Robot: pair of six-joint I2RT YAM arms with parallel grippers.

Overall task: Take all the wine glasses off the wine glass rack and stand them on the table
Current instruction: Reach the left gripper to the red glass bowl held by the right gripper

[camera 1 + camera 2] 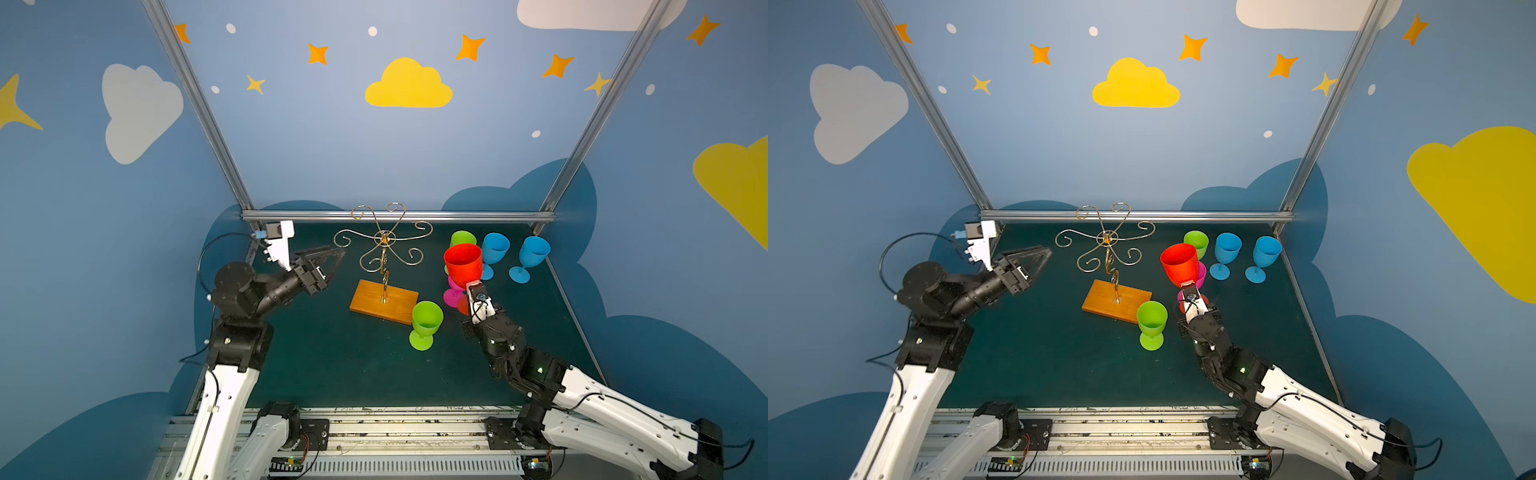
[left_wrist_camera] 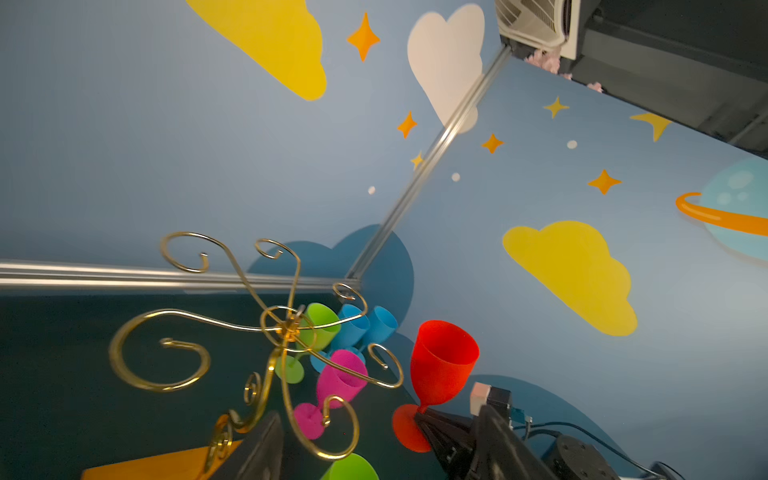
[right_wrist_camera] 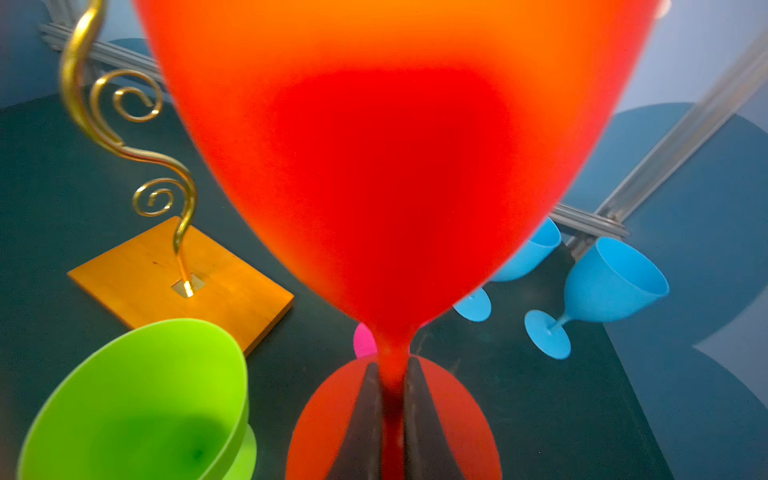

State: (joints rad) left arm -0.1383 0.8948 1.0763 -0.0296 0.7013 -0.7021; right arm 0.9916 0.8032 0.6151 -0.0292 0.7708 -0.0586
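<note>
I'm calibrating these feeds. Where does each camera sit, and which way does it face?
Both top views: high in front, looking down toward the back wall at the wine glass rack; left arm and right arm show.
Left wrist: on the left arm, looking across the rack toward the red wine glass; a finger of the left pincer shows.
Right wrist: in front of the red wine glass; the right pincer clamps its stem.
Shared: all show rack and red wine glass.

In the right wrist view the red glass [image 3: 386,166] is a close blur cut off at the top edge, hiding nearly all of the pink glass [image 3: 364,340] and part of one blue glass [image 3: 528,253]. The near green glass [image 3: 137,399] runs off the bottom edge, as do the fingers of the right end effector [image 3: 392,374].
</note>
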